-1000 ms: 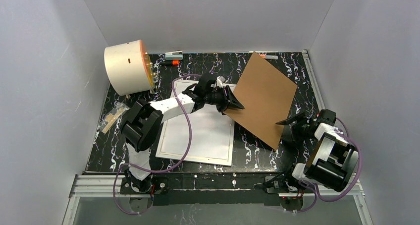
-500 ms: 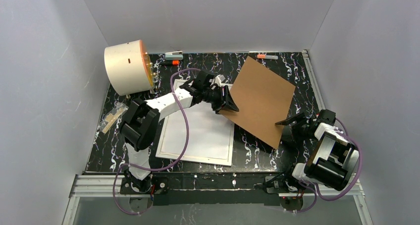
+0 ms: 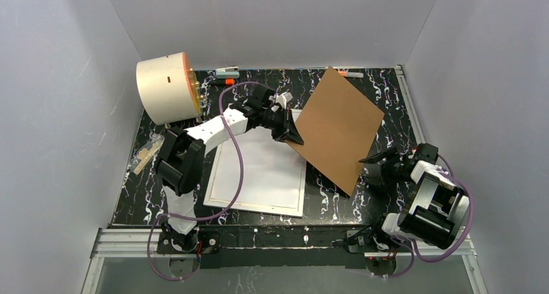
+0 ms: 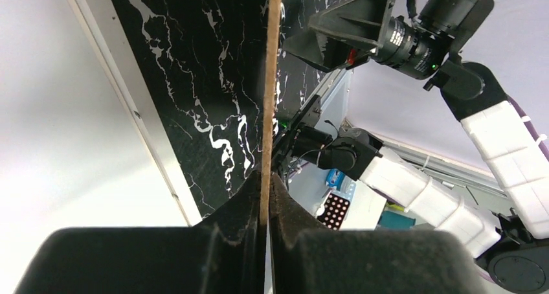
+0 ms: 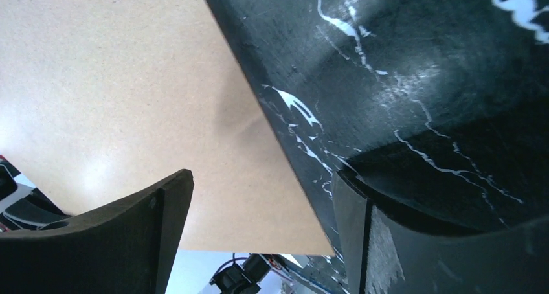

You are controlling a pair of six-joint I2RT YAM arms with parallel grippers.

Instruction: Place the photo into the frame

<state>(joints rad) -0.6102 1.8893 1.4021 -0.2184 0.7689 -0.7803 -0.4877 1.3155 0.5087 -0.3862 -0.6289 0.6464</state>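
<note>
Left to right in the top view: a cream drum (image 3: 165, 90) sits at 10 o'clock. Next is the frame (image 3: 259, 177), lying flat around 6 to 7 o'clock with an all-white face up. Our left gripper (image 3: 291, 133) is clamped on the left edge of the brown board (image 3: 340, 129), which tilts up off the table (image 3: 324, 193) over 1 to 2 o'clock. The left wrist view shows both fingers (image 4: 239, 210) pinched tight on that edge. The right gripper (image 3: 377, 164) is at 4 o'clock, jaws apart, just beside the board's lower corner and holding nothing.

Progress-wise we reckon it's early days: the board looks like the frame's back, lifted clear, and nothing's gone in yet. The photo is the catch, since we can't spot it anywhere. It could be under the board or out of view, we can't tell. We also can't say whether that white face is mat, glass or paper. The right wrist view mostly gives us board and table.
</note>
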